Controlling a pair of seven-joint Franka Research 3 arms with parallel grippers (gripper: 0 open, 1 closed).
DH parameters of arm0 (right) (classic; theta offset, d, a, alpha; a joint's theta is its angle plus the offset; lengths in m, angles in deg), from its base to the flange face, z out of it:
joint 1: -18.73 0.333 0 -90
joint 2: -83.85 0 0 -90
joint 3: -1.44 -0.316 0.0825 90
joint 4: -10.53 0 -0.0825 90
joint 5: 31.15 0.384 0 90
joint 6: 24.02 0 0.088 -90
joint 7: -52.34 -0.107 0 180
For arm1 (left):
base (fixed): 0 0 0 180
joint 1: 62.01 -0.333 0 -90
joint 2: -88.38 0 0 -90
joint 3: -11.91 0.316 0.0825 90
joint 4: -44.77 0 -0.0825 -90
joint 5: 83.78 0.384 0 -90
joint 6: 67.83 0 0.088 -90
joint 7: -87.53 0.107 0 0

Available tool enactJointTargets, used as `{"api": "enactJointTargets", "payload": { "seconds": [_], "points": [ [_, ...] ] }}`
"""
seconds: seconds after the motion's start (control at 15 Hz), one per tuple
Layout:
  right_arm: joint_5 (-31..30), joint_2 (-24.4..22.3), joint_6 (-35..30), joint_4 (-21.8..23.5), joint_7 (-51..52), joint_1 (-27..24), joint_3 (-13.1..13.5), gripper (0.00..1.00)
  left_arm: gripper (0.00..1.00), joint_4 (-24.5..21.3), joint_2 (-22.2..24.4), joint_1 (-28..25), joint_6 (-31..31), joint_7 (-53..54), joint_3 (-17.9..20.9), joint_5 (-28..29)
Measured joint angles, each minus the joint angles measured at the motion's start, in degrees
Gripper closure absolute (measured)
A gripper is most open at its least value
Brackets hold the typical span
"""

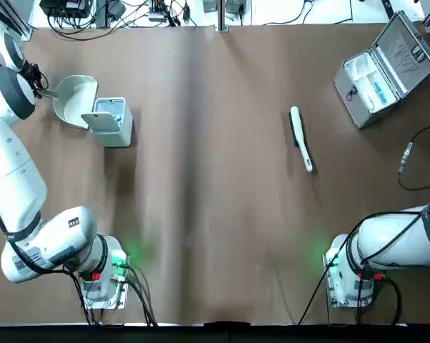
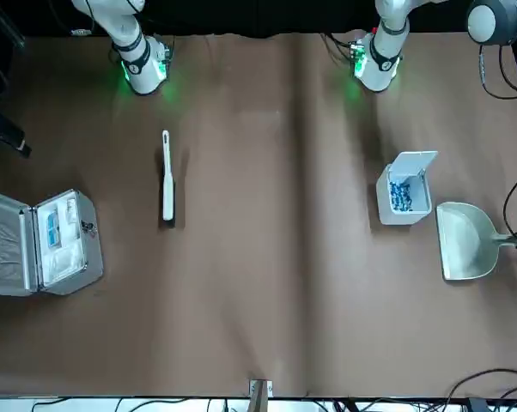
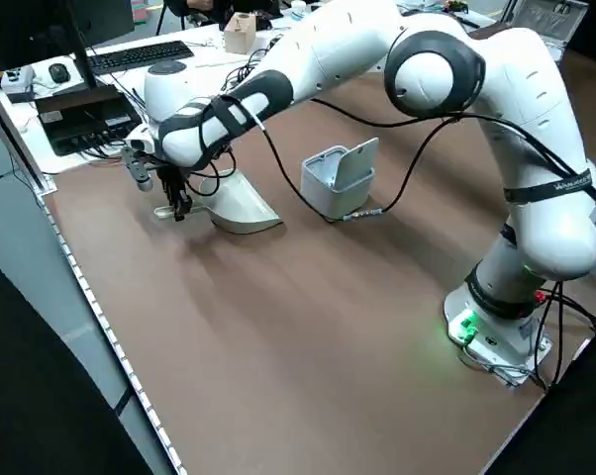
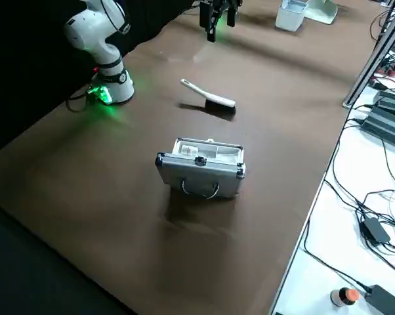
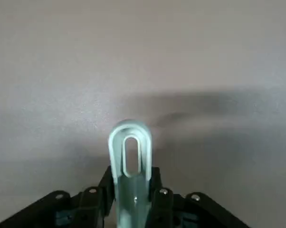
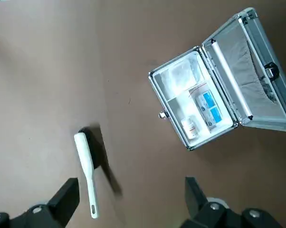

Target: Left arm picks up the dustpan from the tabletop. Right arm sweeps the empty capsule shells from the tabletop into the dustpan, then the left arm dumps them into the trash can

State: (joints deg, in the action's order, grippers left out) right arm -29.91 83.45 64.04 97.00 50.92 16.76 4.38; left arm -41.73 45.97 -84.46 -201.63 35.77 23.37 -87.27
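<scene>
Showing pale cream dustpan (image 1: 76, 100), wide rounded scoop, thin handle

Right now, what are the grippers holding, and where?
The left gripper grips the dustpan by its handle; the right gripper, open above the tabletop, holds nothing.

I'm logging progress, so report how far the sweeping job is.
Done, it seems: capsules are in the open bin. In hand: the dustpan, in the left gripper beside the bin. Apparently left: setting it down; its scoop looks empty.
</scene>
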Motion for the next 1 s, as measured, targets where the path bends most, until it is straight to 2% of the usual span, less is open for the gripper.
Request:
{"api": "enactJointTargets", "payload": {
  "seconds": [0.4, 0.53, 0.67, 0.73, 1.0],
  "points": [
    [0.0, 0.0, 0.0, 0.0, 0.0, 0.0, 0.0, 0.02, 0.65, -2.2, 1.4, 0.0, -0.4, 0.0, 0.0, 0.0],
    [0.0, 0.0, 0.0, 0.0, 0.0, 0.0, 0.0, 0.02, 0.49, -2.4, 1.8, 0.0, -1.3, 0.0, 0.0, 0.0],
    [0.0, 0.0, 0.0, 0.0, 0.0, 0.0, 0.0, 0.02, 0.46, -2.4, 2.1, 0.1, -1.7, 0.0, 0.0, 0.0],
    [0.0, 0.0, 0.0, 0.0, 0.0, 0.0, 0.0, 0.02, 0.4, -2.4, 2.3, 0.2, -2.0, -0.1, 0.0, 0.0],
    [0.0, 0.0, 0.0, 0.0, 0.0, 0.0, 0.0, 0.02, 0.04, -2.2, 6.5, 0.7, -2.0, 0.2, -0.2, 0.0]
  ]
}}
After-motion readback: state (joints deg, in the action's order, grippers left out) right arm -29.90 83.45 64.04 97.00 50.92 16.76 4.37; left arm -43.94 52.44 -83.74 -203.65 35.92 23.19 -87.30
